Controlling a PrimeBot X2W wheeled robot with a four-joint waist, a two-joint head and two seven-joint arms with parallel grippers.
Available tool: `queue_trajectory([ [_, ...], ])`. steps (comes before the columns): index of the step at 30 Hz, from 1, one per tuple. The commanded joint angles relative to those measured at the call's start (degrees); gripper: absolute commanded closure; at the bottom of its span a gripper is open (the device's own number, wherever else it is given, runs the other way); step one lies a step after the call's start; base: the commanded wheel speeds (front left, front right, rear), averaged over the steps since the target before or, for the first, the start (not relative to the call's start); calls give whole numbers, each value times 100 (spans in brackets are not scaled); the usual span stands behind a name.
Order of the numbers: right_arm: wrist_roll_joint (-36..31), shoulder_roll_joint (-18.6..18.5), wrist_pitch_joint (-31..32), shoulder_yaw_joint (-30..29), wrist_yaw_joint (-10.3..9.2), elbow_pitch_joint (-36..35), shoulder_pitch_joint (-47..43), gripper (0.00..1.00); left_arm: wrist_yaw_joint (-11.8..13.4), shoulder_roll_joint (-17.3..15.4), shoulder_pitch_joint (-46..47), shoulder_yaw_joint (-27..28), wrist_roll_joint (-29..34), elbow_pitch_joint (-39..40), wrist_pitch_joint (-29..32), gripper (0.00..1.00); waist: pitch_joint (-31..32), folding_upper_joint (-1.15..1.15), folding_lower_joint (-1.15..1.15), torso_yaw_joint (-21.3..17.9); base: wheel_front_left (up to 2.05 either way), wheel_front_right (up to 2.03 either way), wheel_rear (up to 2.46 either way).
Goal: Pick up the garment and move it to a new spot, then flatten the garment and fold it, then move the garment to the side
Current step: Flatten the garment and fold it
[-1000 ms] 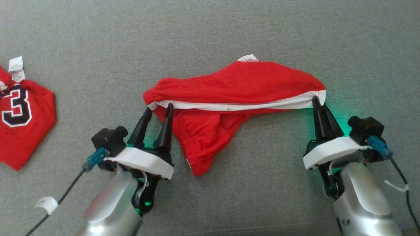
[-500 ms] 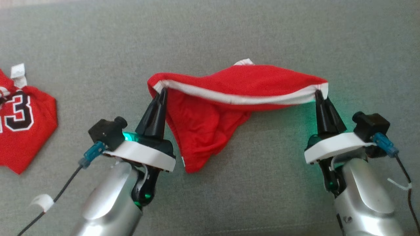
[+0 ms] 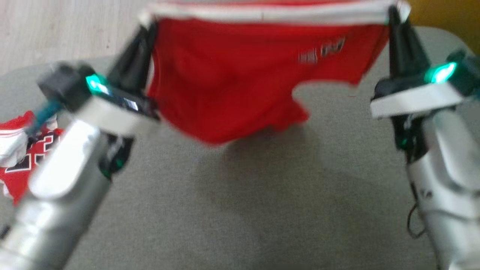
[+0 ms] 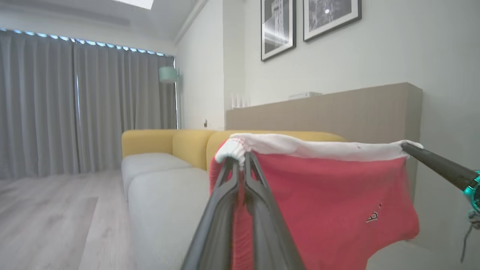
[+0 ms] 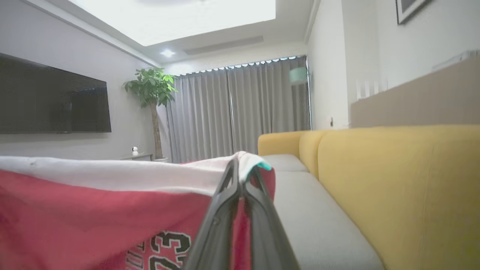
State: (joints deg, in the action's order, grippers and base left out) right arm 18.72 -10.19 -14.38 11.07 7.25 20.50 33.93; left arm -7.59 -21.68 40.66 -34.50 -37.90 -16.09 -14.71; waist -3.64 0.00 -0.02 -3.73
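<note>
Item: garment (image 3: 232, 75), red shorts, hanging by the white side stripe above the grey sofa seat (image 3: 262, 202) and apparently clear of it.

Holds: left claw (image 4: 242, 159) pinched tight on one end of the stripe, right claw (image 5: 240, 170) pinched tight on the other.

Risks: your pinches are thin, so a sharp swing or over-stretch could pull one end free. The loose legs may bunch on landing.

Room: open seat before you. A second jersey (image 3: 22, 161) lies at left, the floor (image 3: 56, 30) is past the far edge, and the yellow backrest (image 5: 393, 180) is at right.
</note>
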Motion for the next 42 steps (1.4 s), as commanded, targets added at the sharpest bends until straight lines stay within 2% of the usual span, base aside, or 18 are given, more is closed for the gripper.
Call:
queue_trajectory([
  [1,4,-36,-62,192,24,-130,430,100,10,-292,497,175,-32,37,-6,100,-45,0,2,-18,0,0,0],
  [8,-175,-248,-9,529,24,478,1768,100,10,-287,1625,71,-81,-626,60,100,-584,0,2,-71,0,0,0],
  [14,-659,-197,-56,142,24,1077,3260,100,10,-94,2910,183,421,-1487,-16,100,-1250,0,2,-102,0,0,0],
  [17,-948,-124,-59,-217,24,1038,3788,100,63,106,3361,696,639,-1374,-25,100,-1501,0,2,-96,0,0,0],
  [21,-1164,-3,-61,-564,24,966,3996,100,42,422,3248,1229,868,-1154,-27,100,-1649,0,2,-86,0,0,0],
  [25,-1033,123,-61,-504,24,845,3409,100,16,725,2474,1297,865,-1153,-28,100,-1606,0,2,-92,0,0,0],
  [31,-425,136,-62,-182,24,172,1627,100,12,1047,601,1336,550,-967,-28,100,-1321,0,2,-137,0,0,0],
  [38,110,193,-62,-361,24,-533,-691,100,11,1425,-1573,1743,530,-724,-29,100,-718,0,2,-204,0,0,0],
  [42,300,207,-62,-520,24,-853,-1731,100,11,1543,-2470,1752,627,-520,-29,100,-312,0,2,-184,0,0,0],
])
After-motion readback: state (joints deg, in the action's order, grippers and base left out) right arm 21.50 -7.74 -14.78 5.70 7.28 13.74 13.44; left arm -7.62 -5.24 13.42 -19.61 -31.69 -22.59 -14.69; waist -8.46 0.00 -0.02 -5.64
